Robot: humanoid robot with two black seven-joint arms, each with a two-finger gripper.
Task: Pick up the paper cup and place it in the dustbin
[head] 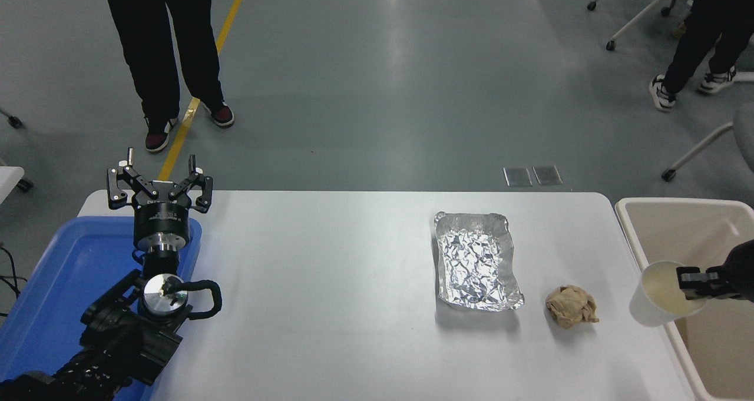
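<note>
The white paper cup (658,298) hangs in the air at the right, tilted, its cream inside facing up. My right gripper (690,283) is shut on the cup's rim, one finger inside it, coming in from the right edge. The cup sits over the near left wall of the cream-beige dustbin (689,224), which stands beside the table's right end. My left gripper (159,180) is parked open at the far left, above the blue tray.
A silver foil tray (477,259) and a tan crumpled paper ball (570,305) lie on the white table (330,283) left of the cup. A blue plastic tray (65,277) sits under the left arm. People stand on the floor beyond the table.
</note>
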